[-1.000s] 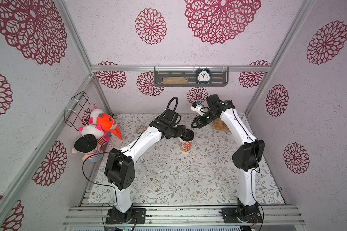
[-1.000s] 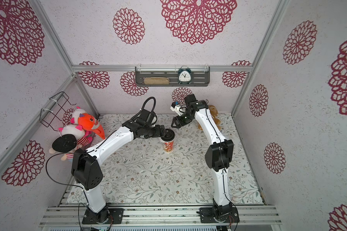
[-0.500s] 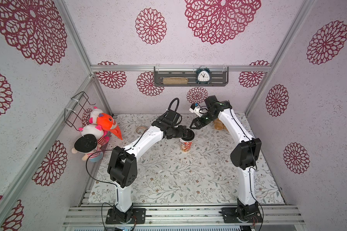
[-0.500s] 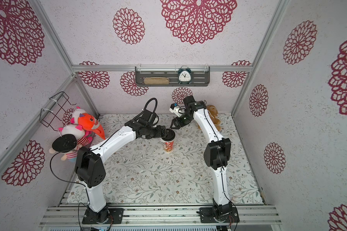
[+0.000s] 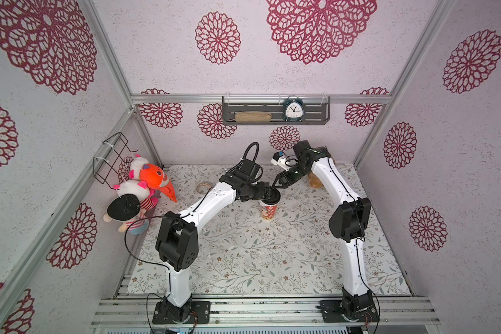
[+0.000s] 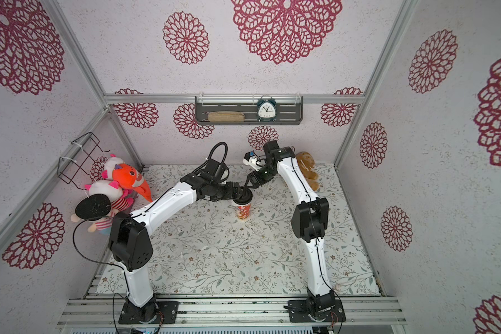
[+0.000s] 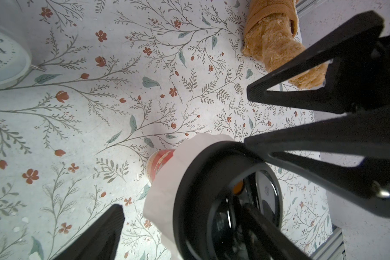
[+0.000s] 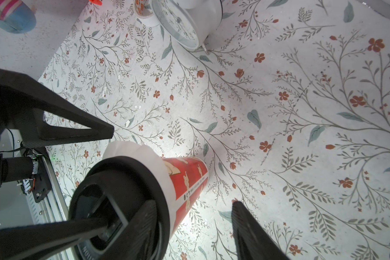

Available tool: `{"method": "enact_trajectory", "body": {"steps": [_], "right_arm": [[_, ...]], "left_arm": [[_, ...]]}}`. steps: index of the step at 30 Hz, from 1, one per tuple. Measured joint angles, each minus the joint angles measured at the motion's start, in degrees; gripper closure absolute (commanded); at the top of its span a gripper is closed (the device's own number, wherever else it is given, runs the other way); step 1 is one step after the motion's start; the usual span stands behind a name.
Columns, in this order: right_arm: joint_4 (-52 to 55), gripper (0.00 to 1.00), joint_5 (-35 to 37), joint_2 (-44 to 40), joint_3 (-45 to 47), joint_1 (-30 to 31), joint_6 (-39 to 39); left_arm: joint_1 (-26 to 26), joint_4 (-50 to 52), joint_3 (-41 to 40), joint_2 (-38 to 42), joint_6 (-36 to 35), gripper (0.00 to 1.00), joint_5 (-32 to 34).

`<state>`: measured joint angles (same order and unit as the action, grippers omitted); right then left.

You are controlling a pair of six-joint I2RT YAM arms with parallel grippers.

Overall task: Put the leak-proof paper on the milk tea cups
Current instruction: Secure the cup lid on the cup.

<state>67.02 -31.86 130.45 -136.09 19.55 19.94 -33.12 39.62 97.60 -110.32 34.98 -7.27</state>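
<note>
The milk tea cup [image 5: 269, 213] stands upright on the floral mat, red-printed, in both top views [image 6: 243, 213]. The leak-proof paper [image 7: 164, 195] drapes white over its rim [image 8: 142, 153], pinned under a black round lid [image 7: 196, 180] that sits on top [image 8: 124, 177]. My left gripper [image 7: 182, 207] is open: one finger lies in the lid's recess, the other hangs beside the cup without touching it. My right gripper [image 8: 194, 203] is open too, with one finger on the lid's edge and the other clear of the cup wall. In a top view both grippers meet at the lid [image 5: 273, 199].
A white alarm clock [image 8: 185, 22] and a tape roll [image 8: 142, 9] stand on the mat behind the cup. A brown plush [image 5: 314, 182] lies at the back right and plush toys [image 5: 139, 188] crowd the left wall. A shelf [image 5: 275, 114] hangs on the back wall.
The right arm has edged left and its gripper has come down a little onto the lid. The left gripper has stayed at the lid.
</note>
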Motion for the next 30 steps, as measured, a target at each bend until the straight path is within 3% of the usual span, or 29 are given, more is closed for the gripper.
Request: {"method": "enact_trajectory", "body": {"steps": [30], "right_arm": [[0.48,0.45,-1.14,2.25,-2.56,1.73,1.9]], "left_arm": [[0.17,-1.38,-1.9,0.48,-3.67,0.15,-2.05]]}}
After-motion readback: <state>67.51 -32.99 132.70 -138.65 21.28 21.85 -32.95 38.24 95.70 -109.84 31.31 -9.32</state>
